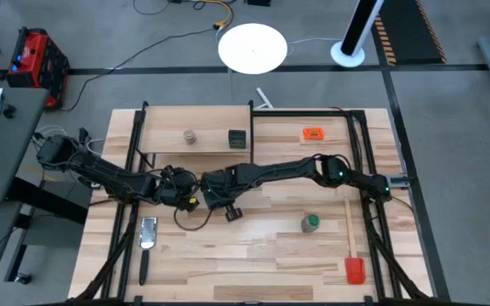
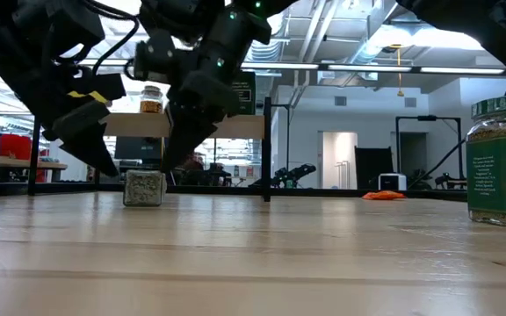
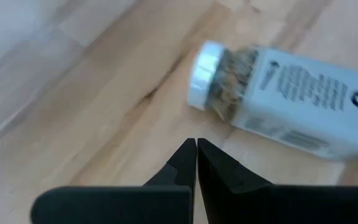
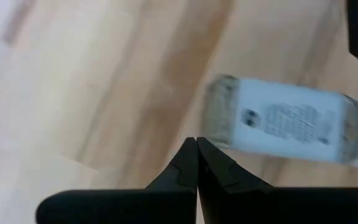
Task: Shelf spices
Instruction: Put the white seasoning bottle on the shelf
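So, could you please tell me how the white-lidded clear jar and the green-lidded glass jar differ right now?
The white-lidded clear jar lies on its side; the green-lidded glass jar stands upright. The first lies between the shut left gripper and right gripper; the second stands alone, away from both. Both rest on the light wooden table, off the wooden shelf.

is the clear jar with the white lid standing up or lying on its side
Lying on its side: the clear jar rests lengthwise on the table, white lid pointing sideways.

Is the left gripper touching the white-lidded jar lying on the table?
Apart. The left wrist view shows bare wood between the shut left gripper and the white-lidded jar.
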You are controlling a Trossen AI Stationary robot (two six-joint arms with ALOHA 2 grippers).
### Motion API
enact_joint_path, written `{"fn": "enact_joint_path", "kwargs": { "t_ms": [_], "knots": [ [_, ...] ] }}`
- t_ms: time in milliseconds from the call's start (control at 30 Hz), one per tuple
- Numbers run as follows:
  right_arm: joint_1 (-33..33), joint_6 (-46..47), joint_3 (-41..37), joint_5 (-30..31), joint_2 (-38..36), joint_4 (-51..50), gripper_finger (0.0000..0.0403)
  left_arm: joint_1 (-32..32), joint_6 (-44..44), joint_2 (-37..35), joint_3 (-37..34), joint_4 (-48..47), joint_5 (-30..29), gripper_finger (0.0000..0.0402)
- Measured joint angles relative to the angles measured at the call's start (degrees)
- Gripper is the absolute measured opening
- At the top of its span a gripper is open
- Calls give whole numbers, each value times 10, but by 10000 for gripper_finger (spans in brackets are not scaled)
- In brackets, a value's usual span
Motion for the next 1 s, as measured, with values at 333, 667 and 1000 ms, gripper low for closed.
{"fn": "enact_joint_path", "kwargs": {
  "t_ms": [333, 667, 1000],
  "knots": [
    [-12, 13, 0, 85, 0, -14, 2, 0, 48, 0, 0, 2, 171, 4],
    [-25, 21, 0, 28, 0, 45, 2, 0, 22, 0, 0, 28, 46, 4],
    [-3, 25, 0, 72, 0, 67, 2, 0, 25, 0, 0, 16, 44, 4]
  ]
}}
